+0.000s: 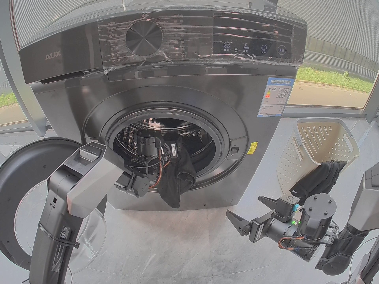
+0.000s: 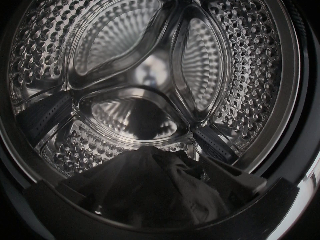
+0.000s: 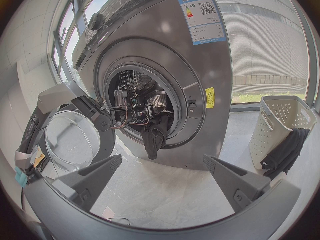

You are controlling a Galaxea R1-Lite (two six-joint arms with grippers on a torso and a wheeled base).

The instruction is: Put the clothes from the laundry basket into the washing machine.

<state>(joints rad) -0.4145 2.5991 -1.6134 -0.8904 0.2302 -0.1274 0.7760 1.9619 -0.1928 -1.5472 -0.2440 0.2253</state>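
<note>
The grey washing machine (image 1: pixel 158 83) stands with its round door (image 1: pixel 23 186) swung open to the left. A black garment (image 1: pixel 177 174) hangs over the lower rim of the drum opening, half inside and half out. My left gripper (image 1: pixel 175 148) is at the drum mouth above it. In the left wrist view my left gripper (image 2: pixel 160 160) is open, its fingers spread wide, with the garment (image 2: pixel 150 187) bunched between them. My right gripper (image 1: pixel 244 206) hovers open and empty over the floor, left of the white laundry basket (image 1: pixel 316 146). Another black garment (image 1: pixel 319 178) drapes over the basket's rim.
The drum (image 2: pixel 150 74) behind the cloth is bare metal. Pale floor tiles (image 1: pixel 189 241) lie between the machine and the basket. The open door's glass bowl (image 3: pixel 71 140) sits close beside my left arm. Windows stand behind the basket.
</note>
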